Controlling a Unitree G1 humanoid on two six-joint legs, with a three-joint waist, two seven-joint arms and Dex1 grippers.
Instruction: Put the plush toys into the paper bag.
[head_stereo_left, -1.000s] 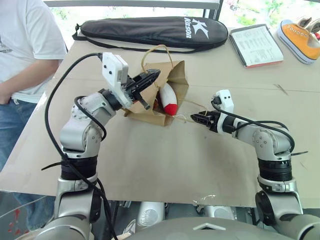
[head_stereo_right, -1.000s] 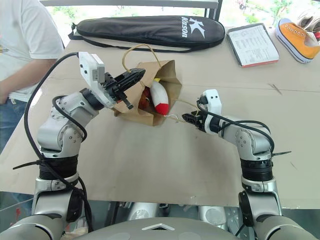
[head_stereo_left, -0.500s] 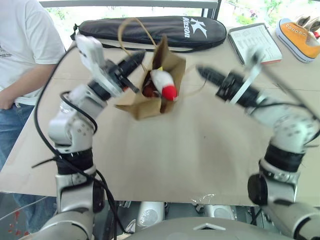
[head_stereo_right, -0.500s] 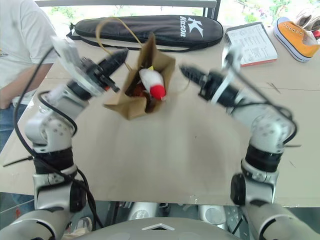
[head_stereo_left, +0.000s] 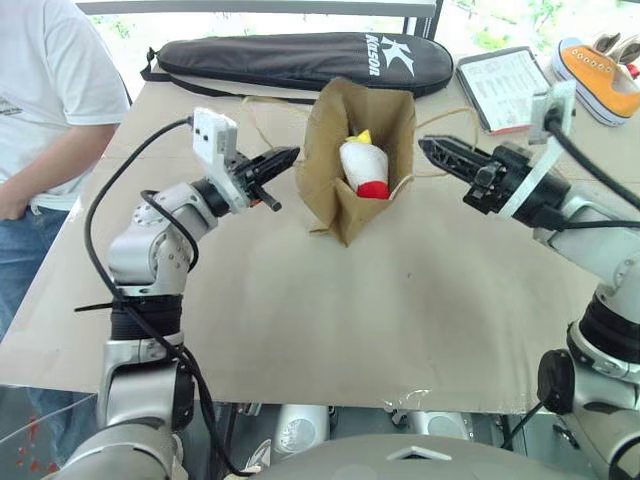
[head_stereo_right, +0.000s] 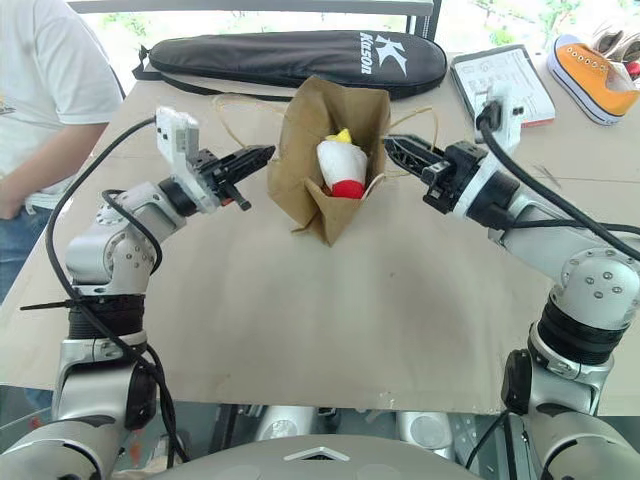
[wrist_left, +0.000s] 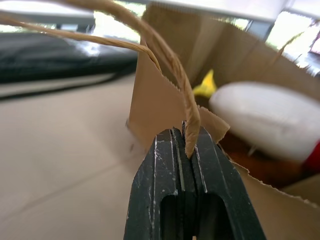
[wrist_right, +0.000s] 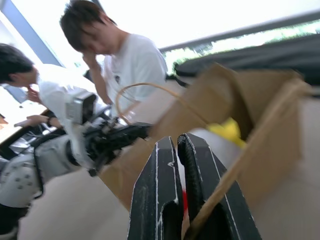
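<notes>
The paper bag (head_stereo_left: 358, 160) stands open-mouthed on the brown table (head_stereo_left: 330, 320), held up between the two pincers, with the white plush toy (head_stereo_left: 363, 168) lying in its mouth, red end low and yellow tip up; the brown toy cannot be made out from the head views. In the left eye view the left gripper (head_stereo_left: 285, 157) sits just beside the bag's left wall, its fingers pressed together on the thin handle loop (head_stereo_left: 262, 120) that runs back from it toward the bag. The right gripper (head_stereo_left: 428, 148) is just beside the bag's right wall, fingers likewise closed, with the other handle (head_stereo_left: 440, 115) arching above it. Beyond both pincers lie a long black zip case (head_stereo_left: 300, 62), a clipboard (head_stereo_left: 508, 88) and an orange sneaker (head_stereo_left: 598, 75); a person in a white shirt (head_stereo_left: 50, 90) stands off past the left arm. The right eye view shows the same layout. In the left wrist view the black fingers (wrist_left: 165, 185) are clamped tight on the twisted paper handle, which rises straight out from between the tips; the bag's torn rim is right behind them, and the white toy and its yellow tip lie just past that rim. In the right wrist view the fingers (wrist_right: 160, 195) are closed with a strand of handle running beside them, the bag's open mouth directly ahead, and the left gripper beyond it.
</notes>
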